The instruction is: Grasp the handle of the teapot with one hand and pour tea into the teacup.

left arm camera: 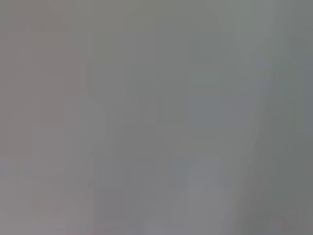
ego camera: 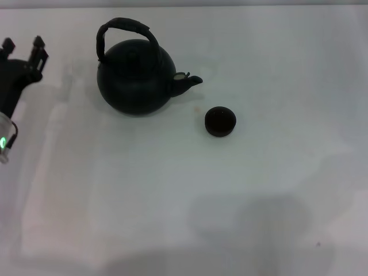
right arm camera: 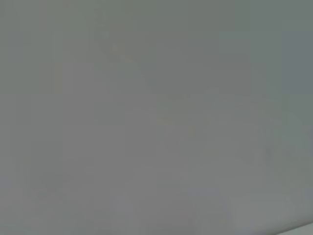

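Standing upright on the white worktop, the teapot sits at about 11 o'clock in the head view, its spout aimed toward 3 o'clock and its handle arching over the lid. The teacup rests just off the spout, toward 4 o'clock from the pot, not touching it. The left gripper is moving at 9 o'clock, well clear of the pot, its two fingers seemingly spread and empty. Both wrist views show only blank grey.
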Motion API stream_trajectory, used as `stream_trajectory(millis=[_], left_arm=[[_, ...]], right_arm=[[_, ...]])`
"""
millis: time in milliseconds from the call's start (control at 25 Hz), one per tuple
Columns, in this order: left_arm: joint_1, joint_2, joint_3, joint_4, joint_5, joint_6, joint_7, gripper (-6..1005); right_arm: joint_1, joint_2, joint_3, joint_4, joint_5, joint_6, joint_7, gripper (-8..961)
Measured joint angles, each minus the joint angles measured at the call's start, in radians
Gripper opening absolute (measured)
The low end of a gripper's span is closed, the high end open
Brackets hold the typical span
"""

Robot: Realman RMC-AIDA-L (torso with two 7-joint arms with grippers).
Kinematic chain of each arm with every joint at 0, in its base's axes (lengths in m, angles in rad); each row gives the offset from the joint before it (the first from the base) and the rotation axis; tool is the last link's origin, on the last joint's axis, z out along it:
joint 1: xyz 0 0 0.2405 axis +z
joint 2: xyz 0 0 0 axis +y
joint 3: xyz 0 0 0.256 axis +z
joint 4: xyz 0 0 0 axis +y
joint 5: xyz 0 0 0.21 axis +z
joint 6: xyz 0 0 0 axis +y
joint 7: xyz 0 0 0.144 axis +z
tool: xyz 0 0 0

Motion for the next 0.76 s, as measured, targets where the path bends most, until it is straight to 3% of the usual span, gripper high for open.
stream_trajectory(millis=[400,760], left_arm=[[-0.047,-0.001,0.0,-0.062,-0.042,-0.009,-0.006,635],[-0.057,-0.002,-0.026,-0.059,-0.213,0.015,0.021,635]], right_arm=[[0.003,0.003,-0.001,0.005,0.002,0.009,-0.012,860],[0.0,0.0,0.002,0.003,0.003,-0.018,-0.075,860]])
